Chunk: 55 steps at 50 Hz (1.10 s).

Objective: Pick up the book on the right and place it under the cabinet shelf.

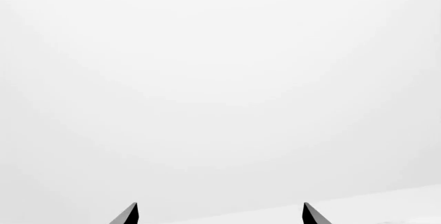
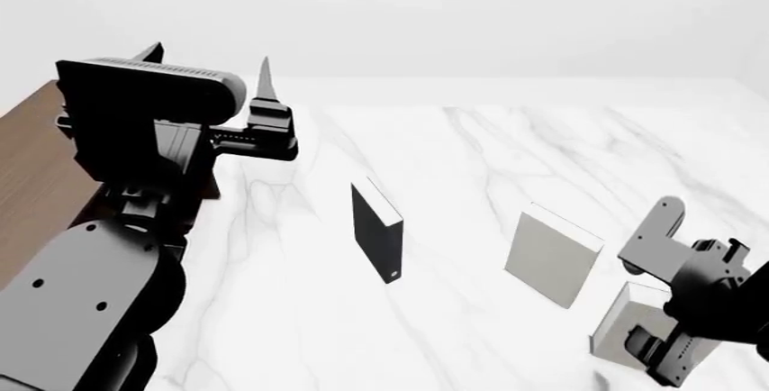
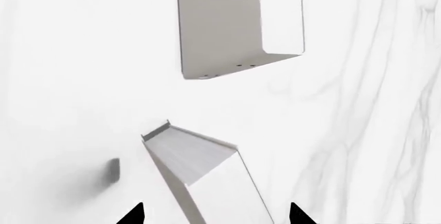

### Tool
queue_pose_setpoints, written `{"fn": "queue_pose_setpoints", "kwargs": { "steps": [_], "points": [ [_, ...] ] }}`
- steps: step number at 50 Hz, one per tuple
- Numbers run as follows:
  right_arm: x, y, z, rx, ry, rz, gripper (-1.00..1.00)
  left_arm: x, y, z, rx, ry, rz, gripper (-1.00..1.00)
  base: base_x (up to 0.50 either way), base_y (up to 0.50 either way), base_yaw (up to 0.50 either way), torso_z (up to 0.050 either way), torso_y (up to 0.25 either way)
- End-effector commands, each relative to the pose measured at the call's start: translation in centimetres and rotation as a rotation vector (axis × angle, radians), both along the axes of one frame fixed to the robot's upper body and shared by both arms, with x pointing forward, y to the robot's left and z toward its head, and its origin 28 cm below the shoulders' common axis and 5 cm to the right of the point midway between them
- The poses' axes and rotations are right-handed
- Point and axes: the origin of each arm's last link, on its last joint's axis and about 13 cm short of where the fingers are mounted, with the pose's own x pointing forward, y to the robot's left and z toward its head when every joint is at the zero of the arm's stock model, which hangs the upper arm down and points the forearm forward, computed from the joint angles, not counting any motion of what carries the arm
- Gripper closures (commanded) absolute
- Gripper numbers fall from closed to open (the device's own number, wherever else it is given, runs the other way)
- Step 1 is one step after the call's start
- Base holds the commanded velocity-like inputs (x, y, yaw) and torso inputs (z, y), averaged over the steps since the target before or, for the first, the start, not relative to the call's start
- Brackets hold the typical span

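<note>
Right end effector [image 3: 215,214] hovered open around the book [image 3: 206,175], holding nothing yet, the book standing on the tabletop [image 2: 481,166] just beside the beige-grey book [image 2: 550,256], so lifting and placing remained

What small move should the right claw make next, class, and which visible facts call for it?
Probably ease the right claw down a little further over the book, then close. In the right wrist view its open fingertips straddle the book's top but do not yet grip it; the beige-grey book stands apart.
</note>
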Motion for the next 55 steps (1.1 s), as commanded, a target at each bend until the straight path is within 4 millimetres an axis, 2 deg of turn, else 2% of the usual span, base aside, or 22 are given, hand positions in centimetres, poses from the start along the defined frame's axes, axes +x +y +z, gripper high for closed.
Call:
{"fn": "queue_pose_setpoints", "kwargs": {
  "steps": [1, 34, 35, 55],
  "points": [
    [-0.1, -0.2, -0.9, -0.001, 0.008, -0.01, -1.0, 0.0, -0.1, -0.1, -0.001, 0.002, -0.005, -1.0, 0.0, 0.0, 0.0, 0.0, 0.0],
    [0.2, -0.3, -2.0, 0.0, 0.023, -0.013, -1.0, 0.1, -0.2, -0.2, -0.003, 0.006, -0.01, -1.0, 0.0, 0.0, 0.0, 0.0, 0.0],
    [0.1, -0.3, -2.0, 0.001, 0.024, -0.01, 1.0, 0.1, -0.1, -0.2, -0.004, 0.006, -0.01, -1.0, 0.0, 0.0, 0.0, 0.0, 0.0],
    [-0.1, 0.1, -1.4, 0.01, 0.025, 0.015, 1.0, 0.0, -0.1, -0.2, -0.008, 0.005, -0.009, -1.0, 0.0, 0.0, 0.0, 0.0, 0.0]
  ]
}}
